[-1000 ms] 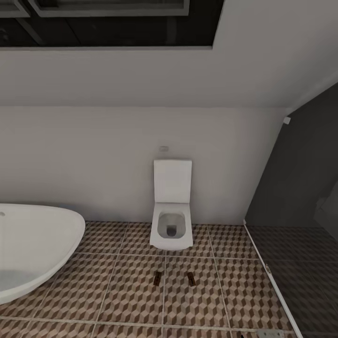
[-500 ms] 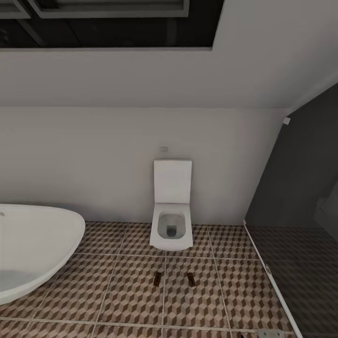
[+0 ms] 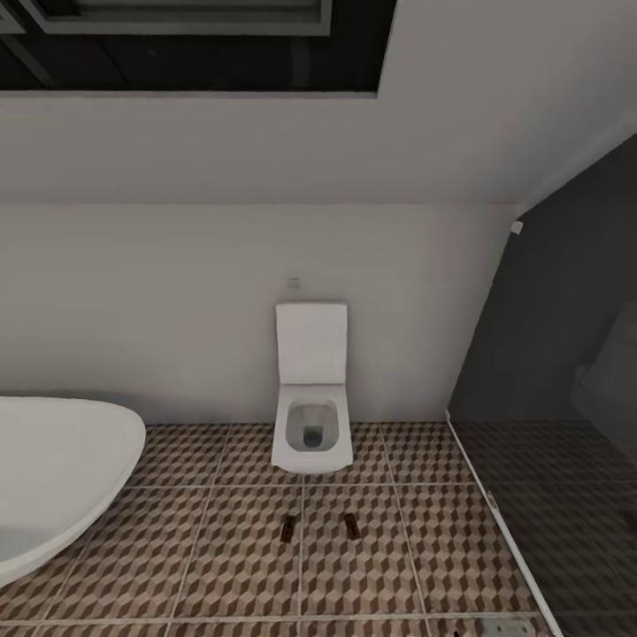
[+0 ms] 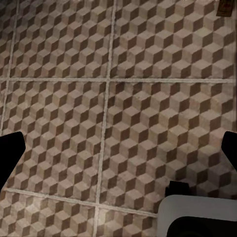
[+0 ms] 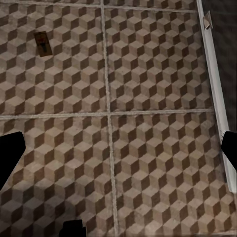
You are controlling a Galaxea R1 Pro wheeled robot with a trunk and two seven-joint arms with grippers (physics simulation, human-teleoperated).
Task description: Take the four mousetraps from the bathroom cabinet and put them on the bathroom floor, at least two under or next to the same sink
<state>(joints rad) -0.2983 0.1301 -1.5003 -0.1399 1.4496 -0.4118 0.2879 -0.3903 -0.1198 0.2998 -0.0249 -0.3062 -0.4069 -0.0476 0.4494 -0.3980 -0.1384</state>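
You face two mousetraps lying lengthwise before the toilet, nearer your right gripper, both grippers spread, empty.

bathtub: cut off at the left edge of my head view, so I only get part of the rim
mousetraps: too tiny to make out any metal bits
my left gripper: fingertips chopped by the frame edges
my right gripper: same deal
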